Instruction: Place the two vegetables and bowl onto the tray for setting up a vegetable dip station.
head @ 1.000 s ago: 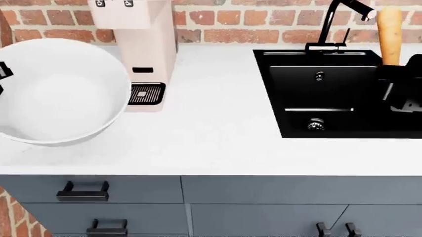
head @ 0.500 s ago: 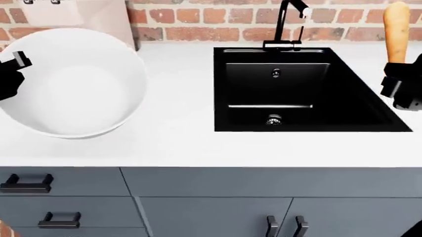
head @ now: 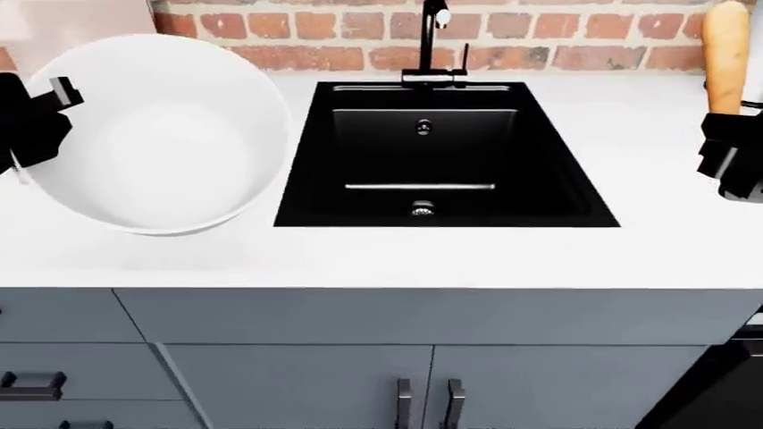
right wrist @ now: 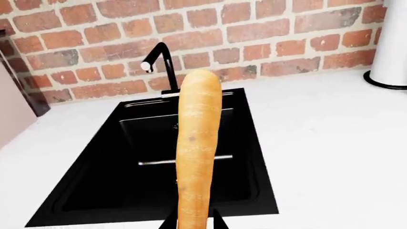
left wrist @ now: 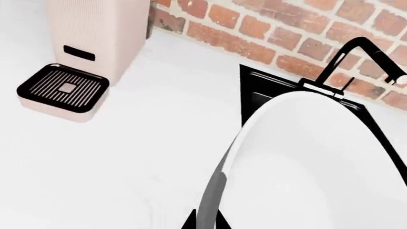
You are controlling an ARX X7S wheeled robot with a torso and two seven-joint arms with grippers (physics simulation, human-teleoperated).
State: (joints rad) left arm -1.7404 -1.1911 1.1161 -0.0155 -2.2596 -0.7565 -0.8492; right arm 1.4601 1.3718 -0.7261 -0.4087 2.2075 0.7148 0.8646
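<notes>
nothing readable anywhere, honestly. the pinkish machine (left wrist: 95,38) on the counter has a small dark slot on its front, but there's no lettering on it that i can make out. the bowl (head: 161,134) is plain white, the carrot (right wrist: 197,148) is bare orange skin, and the black sink (head: 435,156) and faucet (right wrist: 159,64) carry no brand mark. the brick wall (right wrist: 254,28) has no signs, and the grey cabinet fronts (head: 357,357) have no labels or numbers either.
</notes>
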